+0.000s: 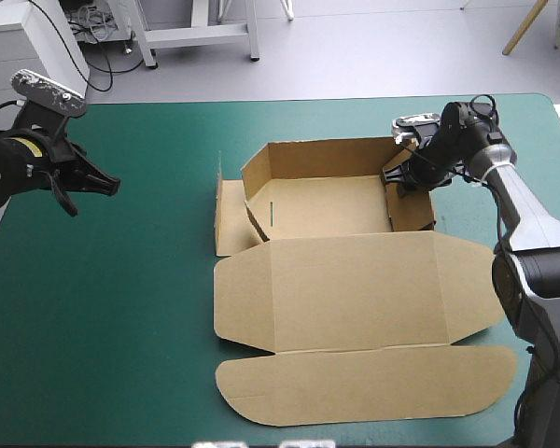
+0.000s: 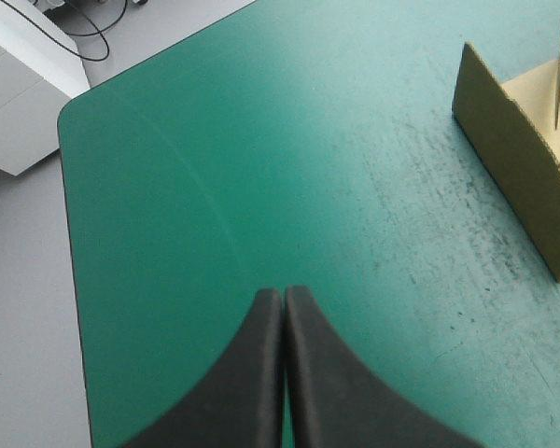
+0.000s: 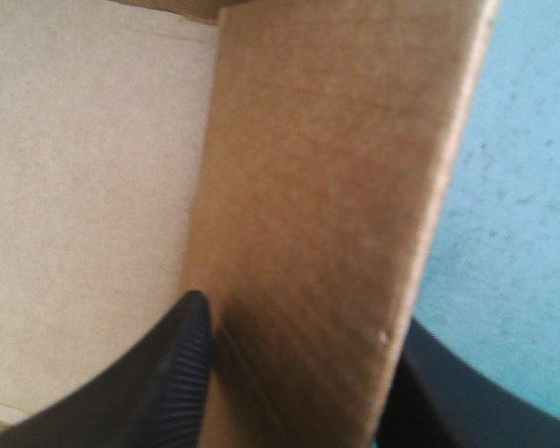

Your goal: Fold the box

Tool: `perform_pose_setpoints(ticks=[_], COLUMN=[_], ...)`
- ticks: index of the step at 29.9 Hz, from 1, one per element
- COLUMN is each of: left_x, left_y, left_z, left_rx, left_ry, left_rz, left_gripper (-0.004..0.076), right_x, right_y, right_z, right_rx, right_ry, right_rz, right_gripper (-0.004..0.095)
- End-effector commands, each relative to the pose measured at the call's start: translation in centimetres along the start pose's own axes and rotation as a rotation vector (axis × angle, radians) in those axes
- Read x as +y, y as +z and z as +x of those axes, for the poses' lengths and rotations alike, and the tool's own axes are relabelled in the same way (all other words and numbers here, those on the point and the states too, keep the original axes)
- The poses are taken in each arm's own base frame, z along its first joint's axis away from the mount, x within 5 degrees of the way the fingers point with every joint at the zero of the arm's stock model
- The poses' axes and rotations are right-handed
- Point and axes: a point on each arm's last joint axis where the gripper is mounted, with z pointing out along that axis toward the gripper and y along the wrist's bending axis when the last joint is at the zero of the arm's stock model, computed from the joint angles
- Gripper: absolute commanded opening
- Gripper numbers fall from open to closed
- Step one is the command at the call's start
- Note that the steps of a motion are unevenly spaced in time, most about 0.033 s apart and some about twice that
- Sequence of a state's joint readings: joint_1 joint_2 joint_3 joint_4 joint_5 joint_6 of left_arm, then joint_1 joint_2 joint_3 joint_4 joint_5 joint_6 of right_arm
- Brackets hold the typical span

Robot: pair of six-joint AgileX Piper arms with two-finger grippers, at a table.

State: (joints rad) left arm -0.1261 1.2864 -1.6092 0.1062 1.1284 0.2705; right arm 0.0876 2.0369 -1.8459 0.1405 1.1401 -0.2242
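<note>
- At the middle of the table (image 1: 121, 355), a little toward its right side, sits the box (image 1: 336, 280), a brown sheet partly raised into a tray.
- Its back wall (image 1: 322, 149) stands upright, and so does the right wall (image 1: 413, 210).
- The right gripper (image 1: 403, 177) is closing on that right wall. One black finger (image 3: 182, 359) is on the inner side and the other is on the outer side, but this pincer is not yet clenched on the board.
- The left wall (image 1: 254, 201) leans rather than standing square, and a flap (image 1: 231, 219) just beside it lies outward on the teal-green cover.
- The lid (image 1: 355, 289) lies flat toward the table's near edge, with its front strip and rounded ears spread out.
- Over the table's left part hangs the left gripper (image 1: 107, 185), well apart from the box. Its fingers meet in one point and hold nothing.
- As I judge it, the tray is roughly half made. The back and right sides look settled, while the left side wants raising and tucking.
</note>
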Motion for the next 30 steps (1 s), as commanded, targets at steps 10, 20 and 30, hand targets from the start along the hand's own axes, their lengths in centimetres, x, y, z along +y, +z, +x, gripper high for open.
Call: perform_pose_setpoints(ticks=[10, 20, 30], left_x=[0.4, 2.0, 6.7], left_y=[-0.4, 2.3, 7.0], left_z=[-0.3, 0.6, 3.6], left_rx=[-0.006, 0.11, 0.185], left_ry=[-0.023, -0.128, -0.361], left_rz=[-0.025, -0.019, 0.27], left_gripper=[-0.001, -0.0009, -0.0009], right_x=[-0.2, -2.2, -2.1], right_y=[-3.5, -9.9, -19.3], right_z=[-0.3, 1.1, 3.7], right_rx=[-0.083, -0.219, -0.467], right_ry=[-0.014, 0.025, -0.037], right_rz=[0.015, -0.128, -0.126], right_gripper=[-0.0019, -0.002, -0.002])
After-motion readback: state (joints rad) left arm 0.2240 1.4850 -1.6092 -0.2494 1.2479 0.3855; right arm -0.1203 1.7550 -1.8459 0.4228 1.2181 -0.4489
